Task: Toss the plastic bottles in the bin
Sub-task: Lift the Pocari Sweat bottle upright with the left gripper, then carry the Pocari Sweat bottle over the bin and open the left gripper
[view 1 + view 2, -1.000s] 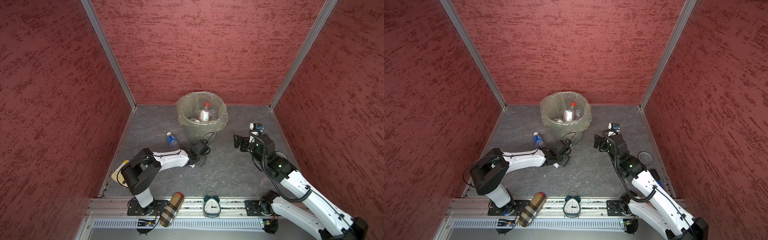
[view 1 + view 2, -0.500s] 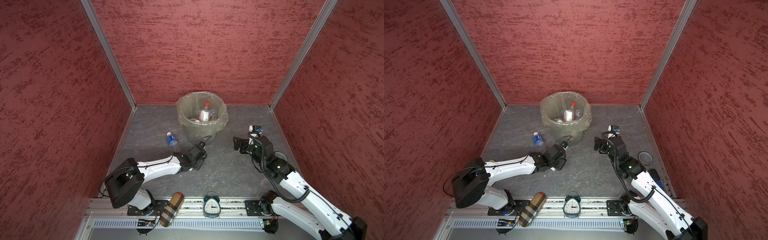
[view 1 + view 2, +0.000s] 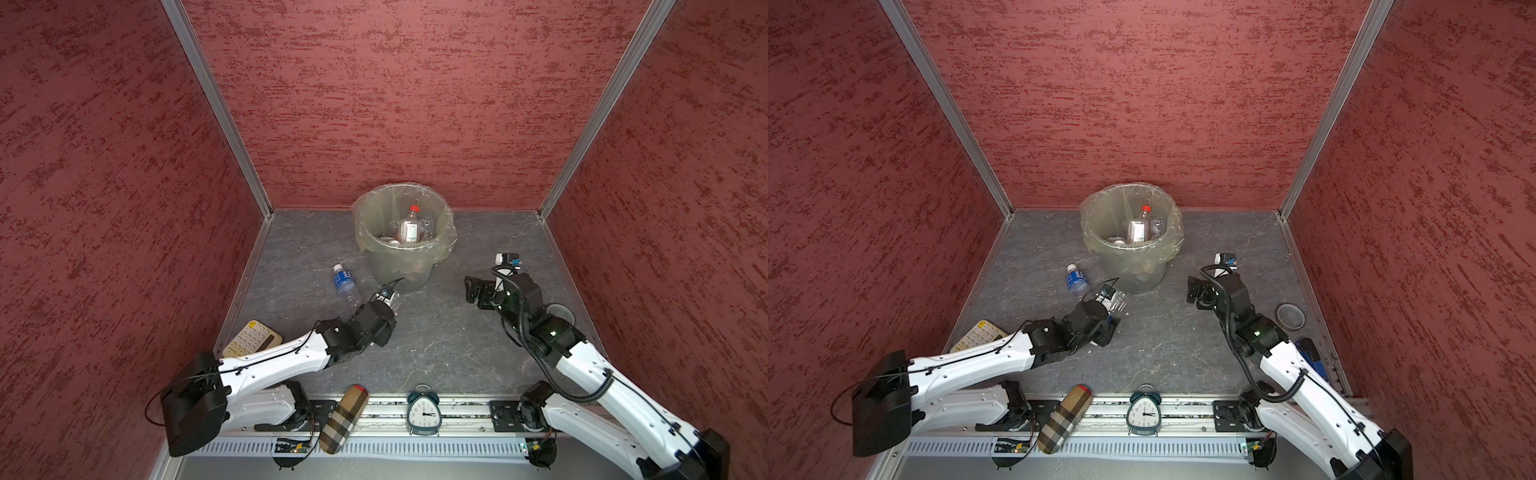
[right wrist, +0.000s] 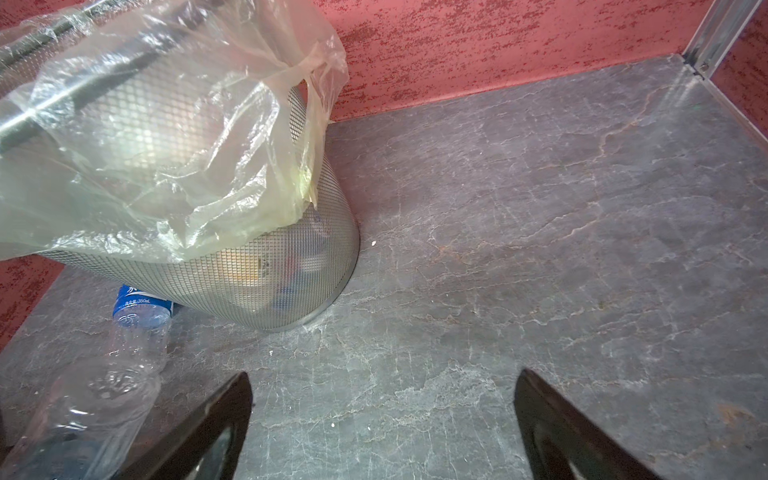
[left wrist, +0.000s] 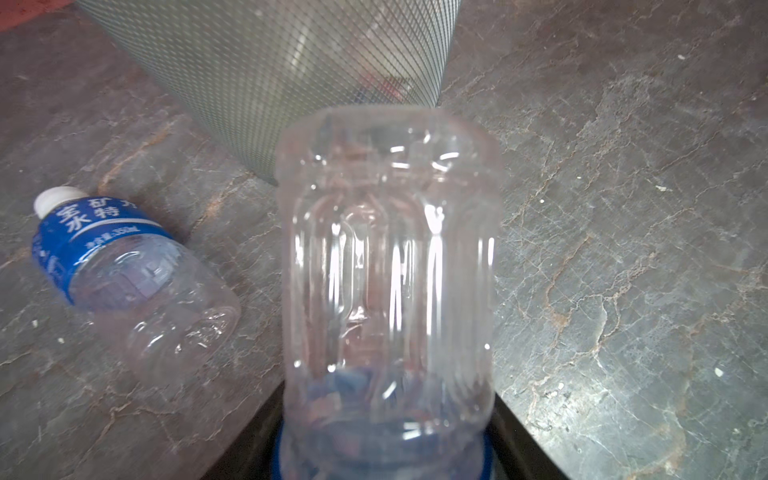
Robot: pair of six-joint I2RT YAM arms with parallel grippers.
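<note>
Red textured walls are enclosing a grey table [image 3: 457, 249]. The left tool [image 3: 390, 302] is clamping a clear ribbed bottle [image 5: 388, 270] at its blue-labelled end, long axis running straight out, base pointing at the mesh bin [image 3: 403, 253]. A blue-label bottle [image 3: 345, 283] is lying left of the bin, white cap facing the back wall. More bottles [image 3: 409, 230] are sitting inside the bin. The right tool [image 4: 382, 380] is hanging spread wide, empty. A plaid case [image 3: 344, 417] and alarm clock [image 3: 423, 411] are lying on the front rail.
</note>
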